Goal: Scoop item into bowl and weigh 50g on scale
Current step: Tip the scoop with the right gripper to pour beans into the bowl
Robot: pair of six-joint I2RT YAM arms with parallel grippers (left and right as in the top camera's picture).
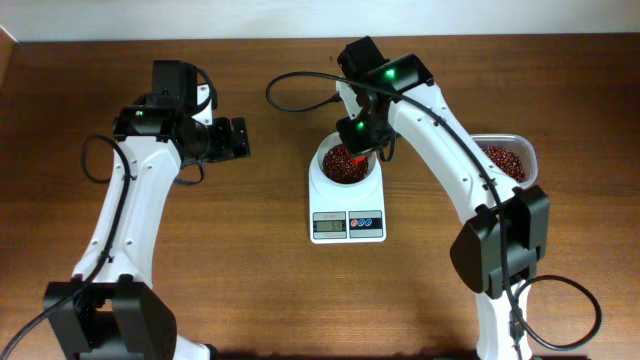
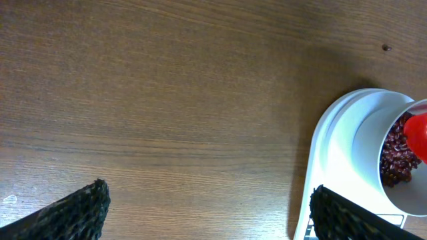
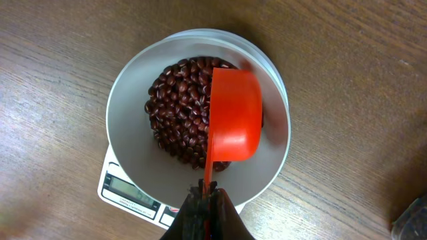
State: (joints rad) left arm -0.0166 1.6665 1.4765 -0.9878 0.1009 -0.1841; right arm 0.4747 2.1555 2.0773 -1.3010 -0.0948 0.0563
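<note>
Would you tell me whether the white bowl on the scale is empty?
Not empty: beans cover the bottom of the bowl, beneath the red scoop.

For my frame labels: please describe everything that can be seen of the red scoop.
The red scoop looks like orange-red plastic: a rounded cup on a thin straight handle. The right gripper pinches the handle's end. The cup is tilted sideways over the beans in the white bowl; whether it touches them is unclear.
</note>
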